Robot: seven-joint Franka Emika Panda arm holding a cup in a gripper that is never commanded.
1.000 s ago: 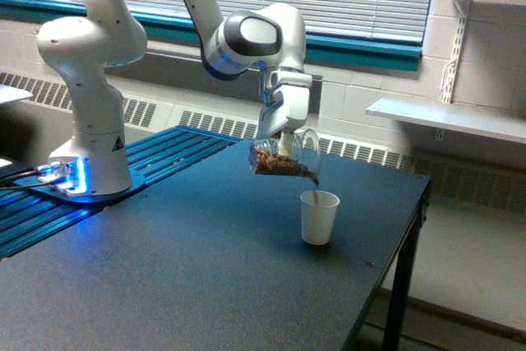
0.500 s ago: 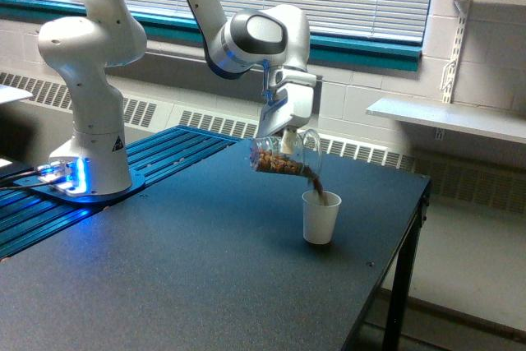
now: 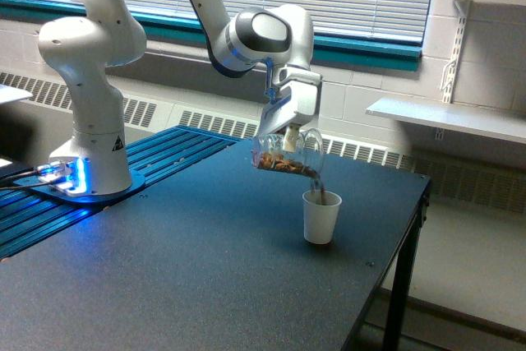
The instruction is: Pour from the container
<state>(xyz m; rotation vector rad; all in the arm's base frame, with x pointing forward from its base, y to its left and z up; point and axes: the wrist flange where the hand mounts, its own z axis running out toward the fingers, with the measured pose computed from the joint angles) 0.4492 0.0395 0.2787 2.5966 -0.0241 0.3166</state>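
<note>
My gripper (image 3: 289,134) is shut on the container (image 3: 283,156), a small clear cup with a side handle, held tipped on its side above the dark table (image 3: 205,269). Brown granular stuff lies along the container's lower wall and runs from its rim in a thin stream. The stream falls into a white paper cup (image 3: 320,217) that stands upright on the table just below and to the exterior view's right of the container's mouth.
The arm's white base (image 3: 86,121) stands on a blue-lit plate at the exterior view's left beside blue ribbed panels (image 3: 123,178). The table's edge (image 3: 403,252) drops off at the exterior view's right. A wall shelf (image 3: 452,117) hangs beyond it.
The gripper and container have shifted slightly to the exterior view's right and tipped further. Less brown stuff lies in the container, and the paper cup looks fuller.
</note>
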